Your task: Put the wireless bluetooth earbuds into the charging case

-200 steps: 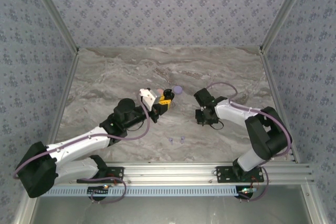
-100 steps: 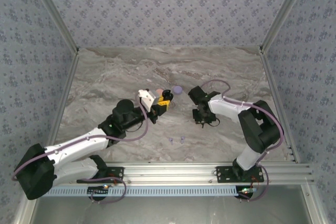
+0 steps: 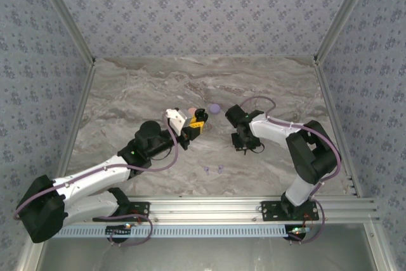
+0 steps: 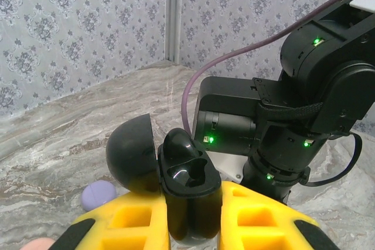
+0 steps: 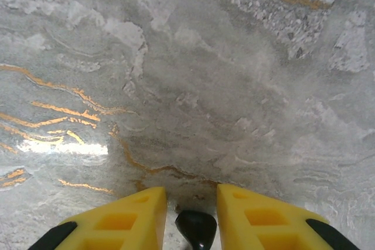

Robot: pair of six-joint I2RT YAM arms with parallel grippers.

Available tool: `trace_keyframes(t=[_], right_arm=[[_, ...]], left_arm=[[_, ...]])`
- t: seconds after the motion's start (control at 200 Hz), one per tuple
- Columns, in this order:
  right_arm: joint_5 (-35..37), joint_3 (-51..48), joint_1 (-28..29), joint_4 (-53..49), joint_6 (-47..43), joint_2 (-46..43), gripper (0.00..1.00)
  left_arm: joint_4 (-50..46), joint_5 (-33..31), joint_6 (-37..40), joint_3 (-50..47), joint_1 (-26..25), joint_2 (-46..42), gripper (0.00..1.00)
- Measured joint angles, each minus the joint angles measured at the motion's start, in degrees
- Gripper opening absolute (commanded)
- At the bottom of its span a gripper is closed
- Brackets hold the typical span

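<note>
My left gripper (image 4: 192, 218) is shut on the black charging case (image 4: 190, 185), which stands upright between the yellow fingers with its round lid (image 4: 130, 153) swung open to the left. A glossy black earbud (image 4: 179, 144) sits in the far socket; the near socket is hollow. In the top view the case (image 3: 202, 115) is just left of table centre. My right gripper (image 5: 191, 215) points down at the marble. A black earbud (image 5: 197, 229) lies between its yellow fingers (image 5: 132, 218) with a gap on each side. That gripper (image 3: 240, 143) is right of the case.
A lavender round case (image 3: 215, 108) and a pink item (image 3: 190, 110) lie just behind the left gripper. Two small lavender earbuds (image 3: 207, 170) (image 3: 220, 169) rest on the marble table (image 3: 127, 93) nearer the front rail. The right arm's wrist (image 4: 281, 121) looms close behind the held case.
The right arm has swung left, closer to the left gripper, and its jaws have parted a little. The left gripper has stayed in place, still gripping the case.
</note>
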Motion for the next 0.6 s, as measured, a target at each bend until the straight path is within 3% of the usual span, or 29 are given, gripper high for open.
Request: trace_keyframes(t=[0.6], right_arm=[[-0.6, 0.0, 0.0, -0.5, 0.0, -0.2, 0.25]], left_arm=[[0.0, 0.0, 0.0, 0.0, 0.0, 0.0, 0.07]])
